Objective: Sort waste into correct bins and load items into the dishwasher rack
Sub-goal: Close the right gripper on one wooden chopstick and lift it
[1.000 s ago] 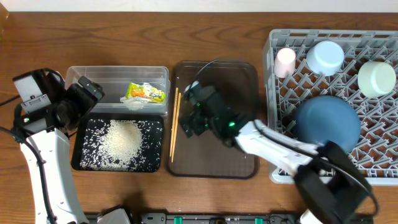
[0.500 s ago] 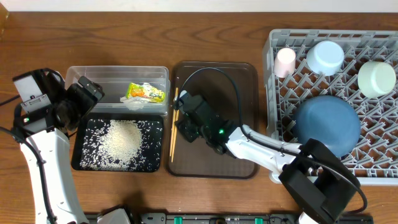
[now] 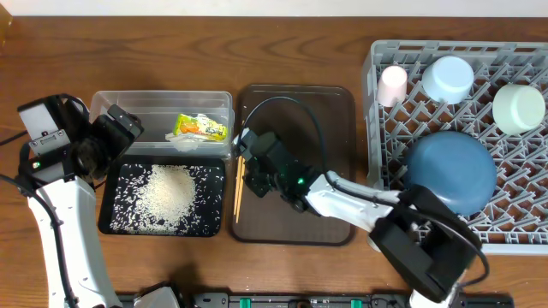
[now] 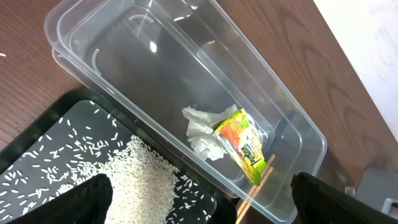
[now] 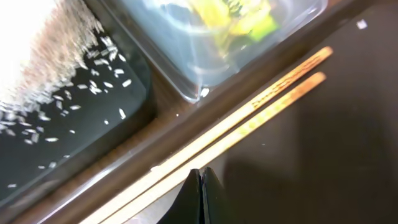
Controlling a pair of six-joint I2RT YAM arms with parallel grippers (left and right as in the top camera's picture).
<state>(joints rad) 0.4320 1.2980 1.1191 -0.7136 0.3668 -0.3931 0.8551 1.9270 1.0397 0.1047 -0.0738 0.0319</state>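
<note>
Two wooden chopsticks (image 3: pixel 239 171) lie along the left edge of the brown serving tray (image 3: pixel 295 214). My right gripper (image 3: pixel 243 168) is down beside them. In the right wrist view its tips (image 5: pixel 200 170) are pressed together just beside the chopsticks (image 5: pixel 249 118), with nothing between them. My left gripper (image 3: pixel 116 128) hangs open over the clear tub (image 3: pixel 163 104), which holds the yellow-green wrapper (image 4: pixel 242 146) and the white tissue (image 4: pixel 202 134). Rice (image 3: pixel 169 190) lies in the black tray (image 3: pixel 120 221). In the grey rack (image 3: pixel 514 235) sit a dark blue bowl (image 3: pixel 451 171), a pale green bowl (image 3: pixel 518 109), a light blue bowl (image 3: pixel 448 77) and a pink cup (image 3: pixel 392 85).
The tub and the black tray stand one behind the other, close against the brown tray's left rim. The rack takes up the right side of the wooden table (image 3: pixel 282 43). My right arm stretches across the brown tray from the front right.
My right gripper has moved left across the brown tray to the chopsticks and its jaws have gone from open to shut. The left arm has stayed still.
</note>
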